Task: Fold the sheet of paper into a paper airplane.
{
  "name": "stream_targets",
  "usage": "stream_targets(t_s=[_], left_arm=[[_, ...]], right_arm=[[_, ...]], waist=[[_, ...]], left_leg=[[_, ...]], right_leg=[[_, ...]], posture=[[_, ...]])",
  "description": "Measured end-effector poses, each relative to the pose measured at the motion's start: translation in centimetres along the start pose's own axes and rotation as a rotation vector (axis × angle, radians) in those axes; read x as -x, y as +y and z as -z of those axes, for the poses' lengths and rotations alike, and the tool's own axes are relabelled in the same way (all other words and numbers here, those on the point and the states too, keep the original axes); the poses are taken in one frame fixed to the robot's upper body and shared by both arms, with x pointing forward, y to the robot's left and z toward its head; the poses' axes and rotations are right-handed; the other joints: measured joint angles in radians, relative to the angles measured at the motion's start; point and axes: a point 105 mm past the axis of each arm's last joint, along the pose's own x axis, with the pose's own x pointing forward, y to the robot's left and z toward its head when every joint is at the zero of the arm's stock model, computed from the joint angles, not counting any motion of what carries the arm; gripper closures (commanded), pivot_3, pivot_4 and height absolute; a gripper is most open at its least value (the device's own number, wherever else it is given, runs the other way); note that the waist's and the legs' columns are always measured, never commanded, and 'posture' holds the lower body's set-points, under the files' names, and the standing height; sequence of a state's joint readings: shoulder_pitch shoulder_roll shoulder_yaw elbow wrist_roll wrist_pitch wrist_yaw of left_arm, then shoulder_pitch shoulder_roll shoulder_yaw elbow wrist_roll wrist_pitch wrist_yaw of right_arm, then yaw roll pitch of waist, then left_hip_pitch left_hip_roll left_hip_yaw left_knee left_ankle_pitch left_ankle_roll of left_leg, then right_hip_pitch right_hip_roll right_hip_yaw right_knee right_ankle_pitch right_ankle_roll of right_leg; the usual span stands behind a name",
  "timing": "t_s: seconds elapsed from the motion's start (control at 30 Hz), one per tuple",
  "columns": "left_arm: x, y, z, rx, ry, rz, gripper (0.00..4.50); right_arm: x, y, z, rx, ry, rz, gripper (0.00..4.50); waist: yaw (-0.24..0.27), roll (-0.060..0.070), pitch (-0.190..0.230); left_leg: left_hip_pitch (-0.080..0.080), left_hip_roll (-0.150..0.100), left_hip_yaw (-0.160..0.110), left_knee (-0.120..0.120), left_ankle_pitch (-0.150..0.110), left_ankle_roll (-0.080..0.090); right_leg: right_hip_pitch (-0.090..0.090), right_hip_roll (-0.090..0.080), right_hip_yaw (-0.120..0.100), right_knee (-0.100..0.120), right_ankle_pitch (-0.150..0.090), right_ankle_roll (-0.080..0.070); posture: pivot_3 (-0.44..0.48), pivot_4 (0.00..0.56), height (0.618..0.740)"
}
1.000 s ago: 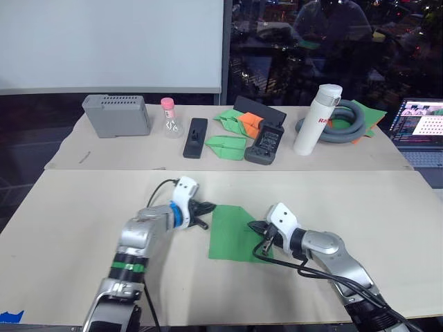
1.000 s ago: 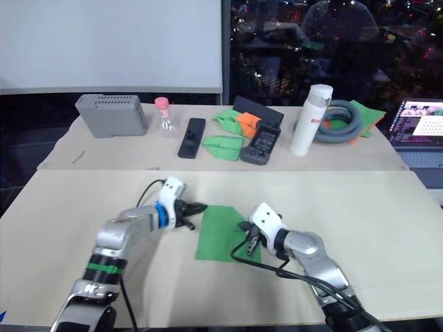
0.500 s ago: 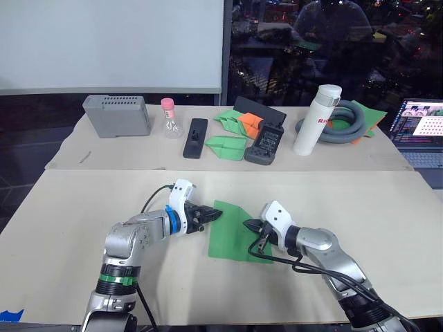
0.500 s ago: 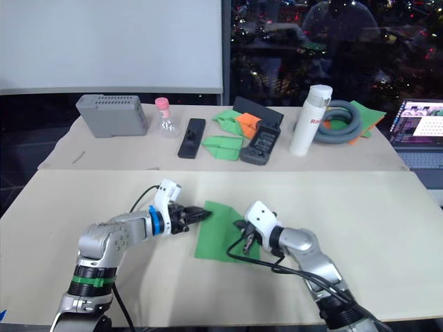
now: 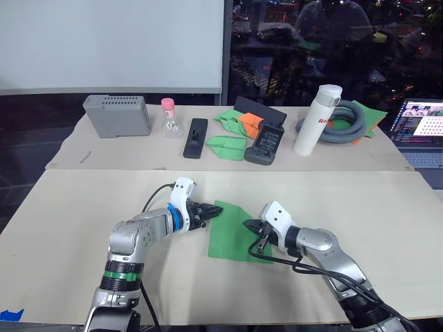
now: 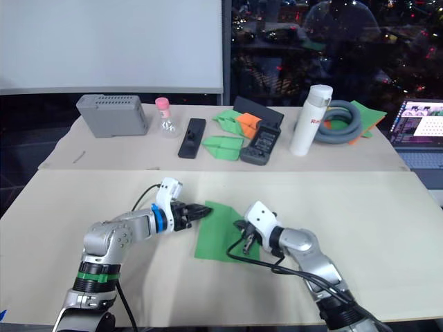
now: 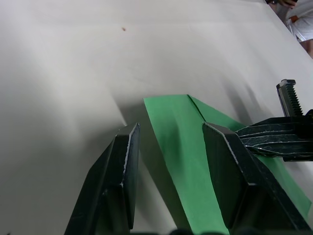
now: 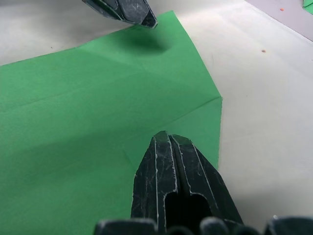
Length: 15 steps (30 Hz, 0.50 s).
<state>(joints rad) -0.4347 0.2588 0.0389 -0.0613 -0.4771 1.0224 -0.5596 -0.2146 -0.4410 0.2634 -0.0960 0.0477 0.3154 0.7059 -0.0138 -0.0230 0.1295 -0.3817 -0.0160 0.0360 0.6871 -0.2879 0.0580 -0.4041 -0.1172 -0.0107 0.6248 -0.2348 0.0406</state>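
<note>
Red letters run across the white bottle (image 5: 310, 120), starting "RA", the rest too small to read.

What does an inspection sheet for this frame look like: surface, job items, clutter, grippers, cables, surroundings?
Surface: beige table, bare near the work.
Job's things: sheet of paper flat, one corner folded.
Clutter: far table holds grey box, small flask, white bottle, grey hose, folded green planes.
Grippers: left gripper open at the sheet's edge; right gripper shut, tip on the sheet.
Cables: black cable along the right arm.
Surroundings: laptop, whiteboard.
</note>
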Motion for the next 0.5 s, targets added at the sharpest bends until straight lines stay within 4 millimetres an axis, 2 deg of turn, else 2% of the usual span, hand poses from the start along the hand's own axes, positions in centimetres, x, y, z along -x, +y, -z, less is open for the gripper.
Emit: stream_targets(t_s=[0.07, 0.17, 0.33, 0.5], left_arm=[[-0.1, -0.1, 0.0, -0.003, -0.004, 0.002, 3.41], [-0.3, -0.2, 0.1, -0.038, 0.008, 0.006, 4.48], [-0.6, -0.5, 0.3, -0.181, 0.041, -0.004, 4.48], [-0.8, -1.7, 0.4, -0.446, 0.086, 0.025, 4.48]], right_arm=[[0.0, 0.0, 0.0, 0.005, 0.002, 0.001, 4.5], [0.0, 0.0, 0.0, 0.007, 0.002, 0.003, 4.5], [0.0, 0.0, 0.0, 0.007, 0.002, 0.008, 4.5], [0.0, 0.0, 0.0, 0.015, 0.005, 0.011, 4.5]], waist=[[0.0, 0.0, 0.0], [0.0, 0.0, 0.0], [0.0, 0.0, 0.0], [0.0, 0.0, 0.0]], left_leg=[[0.0, 0.0, 0.0, 0.0, 0.0, 0.0], [0.0, 0.0, 0.0, 0.0, 0.0, 0.0], [0.0, 0.0, 0.0, -0.001, 0.0, 0.0], [0.0, -0.001, 0.0, -0.002, 0.0, -0.001]], right_leg=[[0.0, 0.0, 0.0, 0.0, 0.0, 0.0], [0.0, 0.0, 0.0, 0.0, 0.0, 0.0], [0.0, -0.004, 0.001, 0.0, 0.0, -0.001], [0.0, -0.005, 0.002, -0.001, -0.001, -0.002]], posture=[[0.0, 0.15, 0.74], [0.0, 0.15, 0.74], [0.0, 0.15, 0.74], [0.0, 0.15, 0.74]])
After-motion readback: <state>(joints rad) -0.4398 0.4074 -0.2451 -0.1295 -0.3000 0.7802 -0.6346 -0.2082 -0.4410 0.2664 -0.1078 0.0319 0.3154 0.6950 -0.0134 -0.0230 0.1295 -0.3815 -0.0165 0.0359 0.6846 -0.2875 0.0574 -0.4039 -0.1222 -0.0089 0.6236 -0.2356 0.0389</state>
